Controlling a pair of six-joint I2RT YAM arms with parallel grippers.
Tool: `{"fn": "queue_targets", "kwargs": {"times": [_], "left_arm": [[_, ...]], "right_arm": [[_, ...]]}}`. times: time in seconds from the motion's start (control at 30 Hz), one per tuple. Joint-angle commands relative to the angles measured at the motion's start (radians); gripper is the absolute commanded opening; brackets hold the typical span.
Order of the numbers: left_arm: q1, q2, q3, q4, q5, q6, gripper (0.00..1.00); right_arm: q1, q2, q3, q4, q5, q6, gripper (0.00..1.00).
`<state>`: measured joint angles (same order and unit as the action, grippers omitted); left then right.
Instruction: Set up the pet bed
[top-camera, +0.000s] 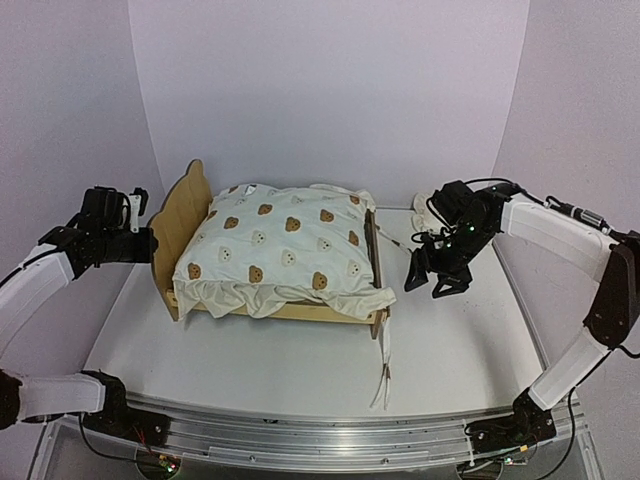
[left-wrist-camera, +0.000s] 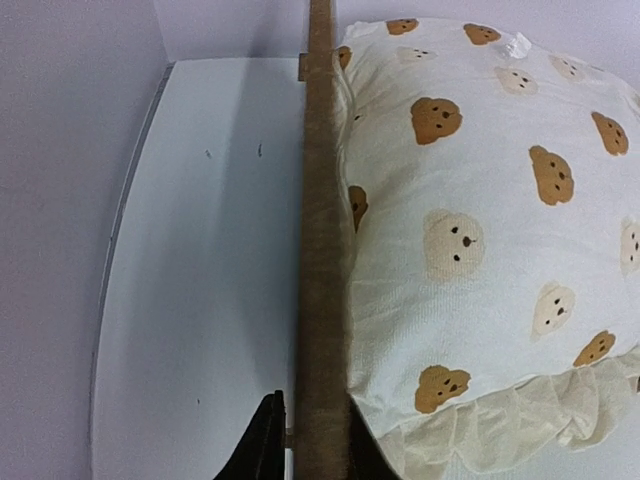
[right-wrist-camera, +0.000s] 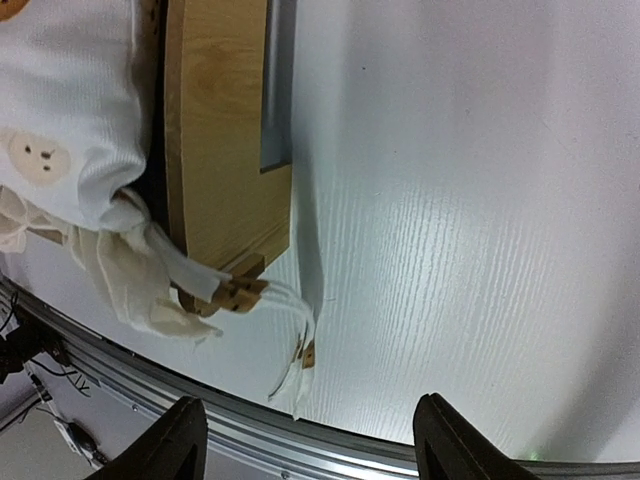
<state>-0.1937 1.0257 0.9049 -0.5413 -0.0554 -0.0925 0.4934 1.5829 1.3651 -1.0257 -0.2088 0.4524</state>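
The pet bed (top-camera: 183, 215), a light plywood frame, stands mid-table with its headboard at the left. A cream bear-print cushion (top-camera: 285, 245) fills it and spills over the front rail. My left gripper (top-camera: 147, 240) straddles the headboard's top edge (left-wrist-camera: 322, 250). Its right finger touches the board, and a thin gap shows at the left finger (left-wrist-camera: 265, 445). My right gripper (top-camera: 436, 277) hangs open and empty to the right of the bed. Its wrist view looks down on the bed's foot end (right-wrist-camera: 215, 130) and the cushion's tie strings (right-wrist-camera: 290, 340).
A small pale cloth item (top-camera: 424, 208) lies behind the right gripper near the back wall. Tie strings (top-camera: 385, 365) trail off the bed's front right corner towards the metal rail (top-camera: 320, 435) at the table's near edge. White walls enclose the table.
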Motion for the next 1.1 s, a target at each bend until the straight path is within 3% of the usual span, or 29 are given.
{"fn": "queue_targets", "kwargs": {"times": [0.0, 0.07, 0.17, 0.27, 0.4, 0.5, 0.63, 0.73, 1.07], "left_arm": [[0.016, -0.062, -0.027, -0.075, -0.066, -0.105, 0.29], [0.016, -0.103, -0.014, -0.022, -0.084, -0.079, 0.37], [0.016, -0.193, 0.001, 0.210, -0.046, 0.070, 0.45], [0.017, -0.264, -0.007, 0.416, 0.098, 0.225, 0.46], [0.011, -0.225, 0.041, 0.443, 0.326, 0.300, 0.46], [-0.055, -0.133, 0.082, 0.366, 0.428, 0.332, 0.48], [-0.372, 0.075, 0.154, 0.235, 0.276, 0.506, 0.59], [-0.514, 0.231, 0.201, 0.226, 0.308, 0.601, 0.67], [-0.717, 0.720, 0.444, 0.307, 0.400, 0.789, 0.73]], "right_arm": [[0.002, -0.032, -0.015, 0.009, -0.090, -0.063, 0.69], [0.002, -0.047, -0.053, 0.009, -0.096, -0.077, 0.66], [0.002, -0.055, -0.121, 0.024, -0.100, -0.073, 0.56], [0.006, -0.058, -0.220, 0.123, -0.161, -0.027, 0.48], [0.062, -0.118, -0.404, 0.416, -0.141, 0.037, 0.45], [0.125, -0.154, -0.518, 0.552, -0.050, 0.064, 0.44], [0.213, -0.168, -0.601, 0.612, 0.062, 0.124, 0.42], [0.276, -0.168, -0.641, 0.635, 0.115, 0.180, 0.42], [0.394, -0.126, -0.746, 0.750, 0.248, 0.344, 0.47]]}}
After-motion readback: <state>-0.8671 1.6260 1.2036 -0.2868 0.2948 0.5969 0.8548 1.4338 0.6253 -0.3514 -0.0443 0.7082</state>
